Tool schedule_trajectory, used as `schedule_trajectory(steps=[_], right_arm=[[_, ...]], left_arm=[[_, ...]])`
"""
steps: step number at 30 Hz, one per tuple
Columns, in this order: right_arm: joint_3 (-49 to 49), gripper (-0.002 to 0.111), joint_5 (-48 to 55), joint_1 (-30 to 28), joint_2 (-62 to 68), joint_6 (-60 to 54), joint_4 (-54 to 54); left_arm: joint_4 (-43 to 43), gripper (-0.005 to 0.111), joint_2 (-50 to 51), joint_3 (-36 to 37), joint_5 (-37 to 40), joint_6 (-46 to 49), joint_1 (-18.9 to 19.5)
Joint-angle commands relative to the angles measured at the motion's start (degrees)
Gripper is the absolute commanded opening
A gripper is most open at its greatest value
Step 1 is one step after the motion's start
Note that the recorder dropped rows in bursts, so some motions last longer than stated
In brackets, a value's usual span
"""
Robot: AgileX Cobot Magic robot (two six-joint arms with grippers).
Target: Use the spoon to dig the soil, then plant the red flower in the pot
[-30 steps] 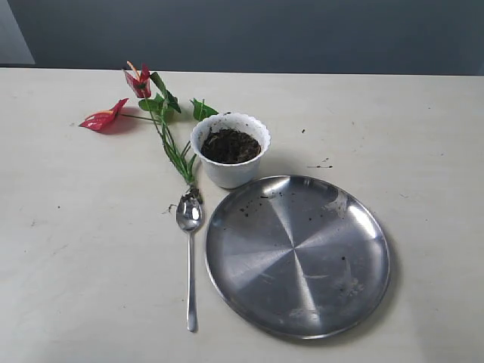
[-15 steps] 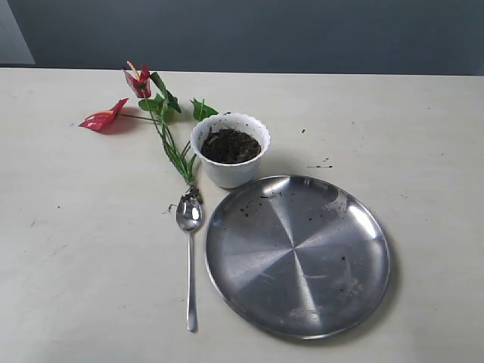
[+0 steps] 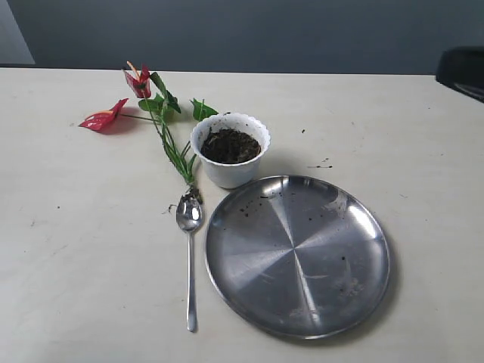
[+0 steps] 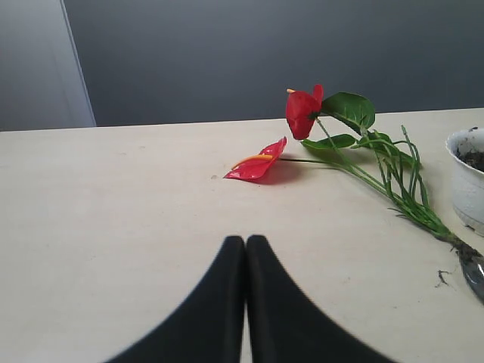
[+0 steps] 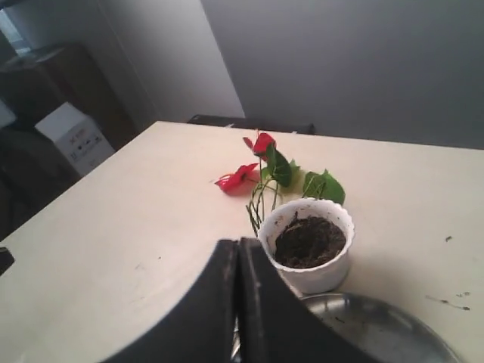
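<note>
We note the pot (image 3: 231, 149) of soil (image 3: 230, 145) standing toward the far edge of the worktop (image 3: 68, 242), left of centre. The red flower (image 3: 140, 102) lies flat just beside it on the side of the left edge, its root end touching the bowl of the spoon (image 3: 189, 249), whose handle points to the near edge. A steel plate (image 3: 297, 253) sits just beside the pot, nearer us. Left gripper (image 4: 246, 246) and right gripper (image 5: 237, 249) both show jaws pressed together, holding nothing.

Both pincers (image 4: 245, 249) (image 5: 237, 253) closed, empty
</note>
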Motion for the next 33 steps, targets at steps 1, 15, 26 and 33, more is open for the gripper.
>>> schedule_trajectory(steps=[1,15,26,33], right_arm=[[-5.74,-0.001,-0.38,2.88,12.04,-3.54,0.51],[-26.86,-0.001,-9.71,34.67,46.98,37.28,-49.64],[-39.81,0.000,0.34,45.64,68.51,50.05,-58.66],[-40.53,0.042,0.27,46.25,72.13,48.93,-56.34]], left_arm=[[-0.14,0.001,0.30,-0.15,-0.41,-0.05,-0.25],[-0.14,0.001,0.30,-0.15,-0.41,-0.05,-0.25],[-0.14,0.001,0.30,-0.15,-0.41,-0.05,-0.25],[-0.14,0.001,0.30,-0.15,-0.41,-0.05,-0.25]])
